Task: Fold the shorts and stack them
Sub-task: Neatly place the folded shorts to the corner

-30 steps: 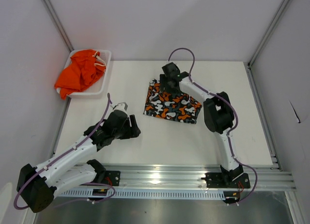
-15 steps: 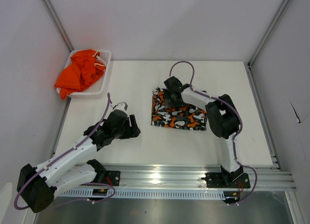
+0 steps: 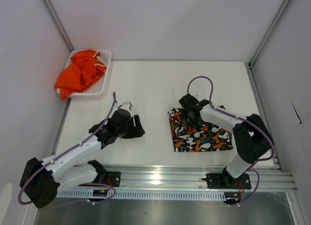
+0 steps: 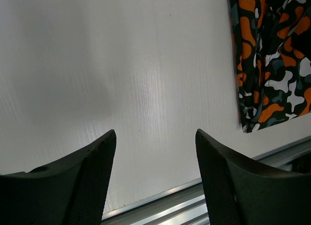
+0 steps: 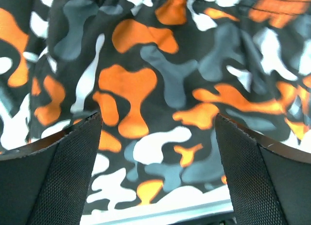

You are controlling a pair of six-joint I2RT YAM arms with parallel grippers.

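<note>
The white mesh basket at the far left corner holds 1 pair, the plain orange shorts, bunched up and spilling over its rim. The patterned shorts lie flat near the table's front right edge. The right gripper hangs over them and the left gripper over bare table, both spread wide and empty.

Matt cloth shorts, smooth table

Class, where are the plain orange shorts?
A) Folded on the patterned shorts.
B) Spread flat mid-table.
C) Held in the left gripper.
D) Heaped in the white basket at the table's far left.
D: the plain orange shorts lie bunched in the white basket, spilling over its rim.
</note>
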